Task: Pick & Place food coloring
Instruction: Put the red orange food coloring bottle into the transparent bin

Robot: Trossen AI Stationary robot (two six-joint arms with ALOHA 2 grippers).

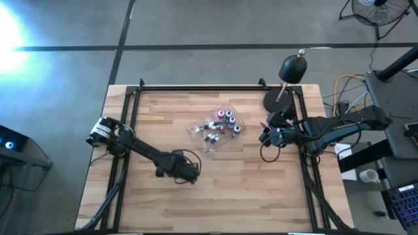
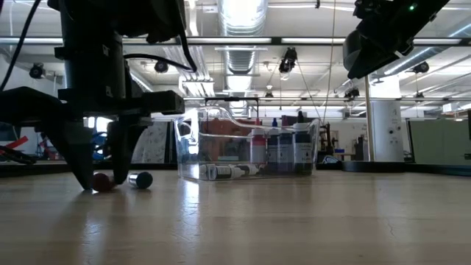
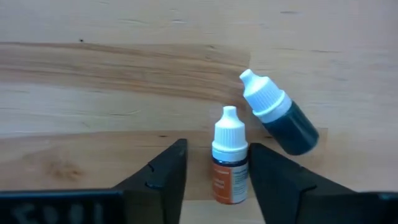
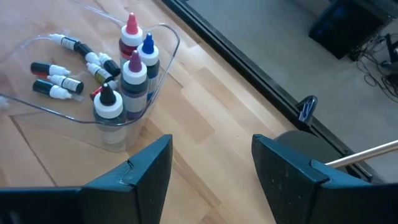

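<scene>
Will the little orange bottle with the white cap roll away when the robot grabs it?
Probably not. The small orange-labelled dropper bottle lies on its side between the left gripper's fingers, which should block rolling. Its round plastic body looks smooth, so it might slip or twist. It seems tiny and likely light, so a nudge could bump the dark bottle close beside it.

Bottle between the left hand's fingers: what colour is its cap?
White cap on the red-orange bottle; clearest in the left wrist view.

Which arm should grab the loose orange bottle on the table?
Left. The left gripper already straddles the orange bottle, jaws open either side. The right gripper waits far off beside the tray.
</scene>
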